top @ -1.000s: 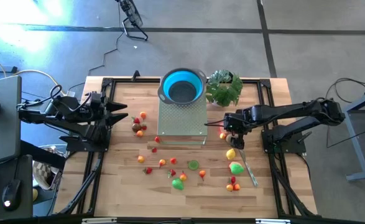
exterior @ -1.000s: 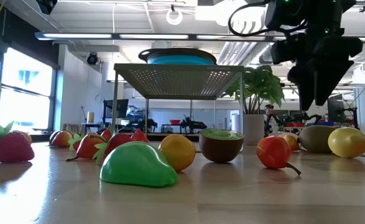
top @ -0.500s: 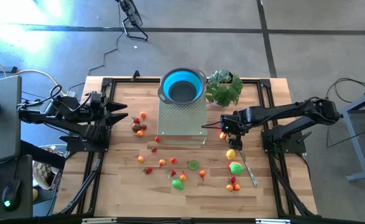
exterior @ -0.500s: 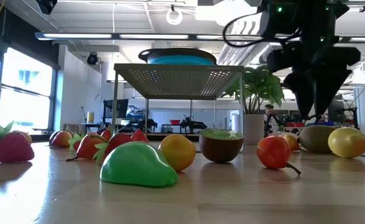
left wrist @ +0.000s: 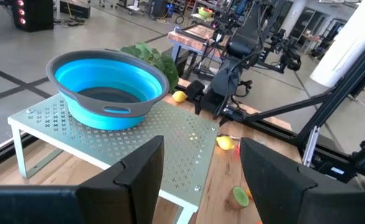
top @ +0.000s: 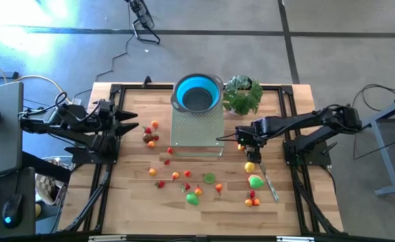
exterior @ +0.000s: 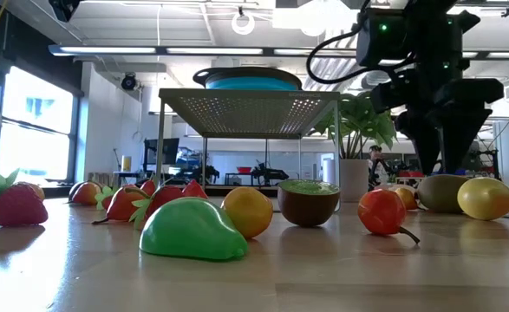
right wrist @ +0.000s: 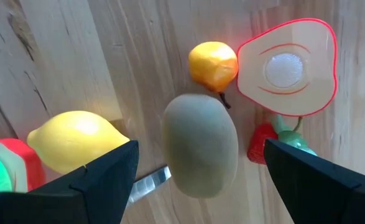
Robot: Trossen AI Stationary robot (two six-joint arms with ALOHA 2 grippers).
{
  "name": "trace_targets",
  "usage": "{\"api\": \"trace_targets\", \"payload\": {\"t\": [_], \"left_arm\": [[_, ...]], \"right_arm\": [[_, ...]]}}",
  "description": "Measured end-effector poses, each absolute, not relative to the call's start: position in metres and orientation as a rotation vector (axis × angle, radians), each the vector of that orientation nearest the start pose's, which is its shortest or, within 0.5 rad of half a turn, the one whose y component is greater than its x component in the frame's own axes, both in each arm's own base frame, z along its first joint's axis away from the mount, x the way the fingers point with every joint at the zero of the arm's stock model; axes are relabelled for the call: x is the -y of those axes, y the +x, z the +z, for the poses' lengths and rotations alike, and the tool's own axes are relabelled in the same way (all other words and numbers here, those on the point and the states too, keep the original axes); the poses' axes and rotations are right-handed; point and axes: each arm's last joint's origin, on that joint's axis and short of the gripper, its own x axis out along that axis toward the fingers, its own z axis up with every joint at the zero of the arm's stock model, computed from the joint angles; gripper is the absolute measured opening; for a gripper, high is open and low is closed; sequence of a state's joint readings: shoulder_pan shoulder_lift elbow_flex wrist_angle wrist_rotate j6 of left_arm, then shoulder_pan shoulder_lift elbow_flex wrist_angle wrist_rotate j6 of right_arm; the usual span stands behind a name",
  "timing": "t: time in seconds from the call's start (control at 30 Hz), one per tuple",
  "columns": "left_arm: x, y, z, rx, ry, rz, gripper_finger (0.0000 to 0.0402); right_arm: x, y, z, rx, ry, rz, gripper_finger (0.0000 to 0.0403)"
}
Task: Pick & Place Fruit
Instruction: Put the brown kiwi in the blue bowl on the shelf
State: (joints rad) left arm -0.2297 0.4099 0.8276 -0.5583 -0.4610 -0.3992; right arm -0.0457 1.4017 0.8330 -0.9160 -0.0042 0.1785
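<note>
My right gripper hovers with fingers spread wide over the brown-green kiwi fruit, while my left gripper waits, jaws parted, at the table's left.

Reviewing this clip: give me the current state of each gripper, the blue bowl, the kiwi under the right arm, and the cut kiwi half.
Right gripper: open, poised straddling the whole kiwi, not gripping it.
Left gripper: open, empty, parked at the table's left side.
Blue bowl: upright on the perforated metal stand, no fruit visible inside.
Whole kiwi: lying on the table, beside a yellow lemon.
Kiwi half: sitting cut face up.
</note>
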Motion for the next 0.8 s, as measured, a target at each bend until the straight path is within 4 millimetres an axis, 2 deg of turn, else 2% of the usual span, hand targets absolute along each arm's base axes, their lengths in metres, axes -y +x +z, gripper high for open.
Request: {"api": "trace_targets", "payload": {"t": [0.33,0.57,0.8], "left_arm": [[0.003,0.071,0.350,-0.085,-0.349,0.254,0.0205],[0.003,0.071,0.350,-0.085,-0.349,0.254,0.0205],[0.003,0.071,0.350,-0.085,-0.349,0.254,0.0205]], "right_arm": [[0.010,0.218,0.186,-1.522,0.173,-0.165,0.0336],[0.009,0.213,0.169,-1.510,0.198,-0.163,0.0319],[0.009,0.214,0.167,-1.488,0.191,-0.156,0.0319]]}}
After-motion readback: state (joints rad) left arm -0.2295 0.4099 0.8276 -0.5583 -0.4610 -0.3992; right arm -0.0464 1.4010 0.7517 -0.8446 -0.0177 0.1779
